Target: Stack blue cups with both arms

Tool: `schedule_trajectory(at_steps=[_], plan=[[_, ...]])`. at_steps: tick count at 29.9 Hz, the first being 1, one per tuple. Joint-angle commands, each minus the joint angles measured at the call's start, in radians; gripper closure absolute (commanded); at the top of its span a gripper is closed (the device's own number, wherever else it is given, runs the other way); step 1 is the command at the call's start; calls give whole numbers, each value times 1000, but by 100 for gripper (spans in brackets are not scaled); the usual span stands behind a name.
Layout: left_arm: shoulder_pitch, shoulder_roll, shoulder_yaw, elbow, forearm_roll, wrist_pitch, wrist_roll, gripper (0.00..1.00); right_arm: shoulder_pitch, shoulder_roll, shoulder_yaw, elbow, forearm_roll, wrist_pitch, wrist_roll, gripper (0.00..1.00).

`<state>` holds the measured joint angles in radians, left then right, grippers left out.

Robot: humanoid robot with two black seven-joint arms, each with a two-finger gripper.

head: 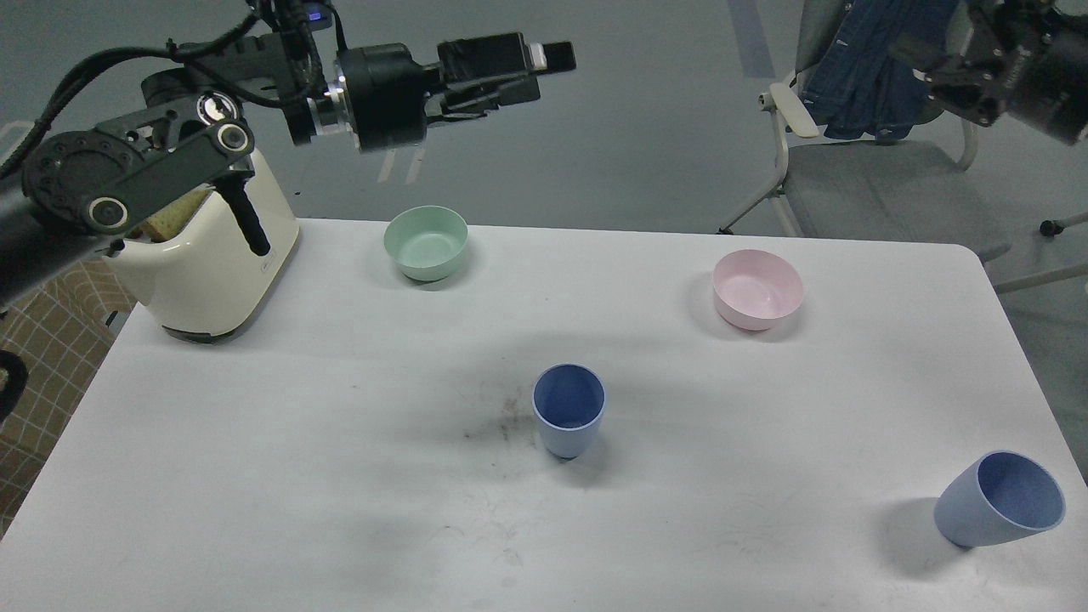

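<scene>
One blue cup [568, 412] stands upright near the middle of the white table [297, 476], mouth up and empty. The second blue cup [999, 501] is at the front right corner and looks tilted, its mouth facing up and to the right. My left gripper [544, 72] is held high above the table's far edge, well behind and left of the middle cup; its two fingers point right with a narrow gap and hold nothing. My right gripper [939, 72] is dark at the top right, high above the floor beyond the table; its fingers cannot be told apart.
A cream toaster [212, 272] with bread in it stands at the back left under my left arm. A mint-green bowl [425, 242] is at the back middle and a pink bowl [756, 289] at the back right. A grey chair [875, 187] with a denim jacket stands beyond the table.
</scene>
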<state>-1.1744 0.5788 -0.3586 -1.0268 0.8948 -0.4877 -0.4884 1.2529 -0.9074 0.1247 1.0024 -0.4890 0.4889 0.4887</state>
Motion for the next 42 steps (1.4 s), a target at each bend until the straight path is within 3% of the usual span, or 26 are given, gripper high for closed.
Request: schedule_trajectory(at_steps=[1,5,10,14,22,31,42], plan=[[12,-7,1,57,-192,3,0,7,-29,-199,-14,159,-186,0,0,0],[35,-10,1,65,-246,3,0,7,-127,-428,-20,341,-379,-56,0,0],[38,-26,3,63,-247,1,0,7,-213,-548,-81,412,-541,-174,0,0],[39,-37,3,62,-246,-1,0,7,-244,-561,-184,410,-568,-263,0,0],[55,-56,4,57,-240,-1,0,7,-250,-567,-353,427,-582,-283,0,0],[56,-70,6,56,-237,-1,0,7,-291,-591,-376,460,-761,-274,0,0],[61,-71,4,56,-237,-1,0,7,-306,-530,-384,409,-760,-283,0,1]])
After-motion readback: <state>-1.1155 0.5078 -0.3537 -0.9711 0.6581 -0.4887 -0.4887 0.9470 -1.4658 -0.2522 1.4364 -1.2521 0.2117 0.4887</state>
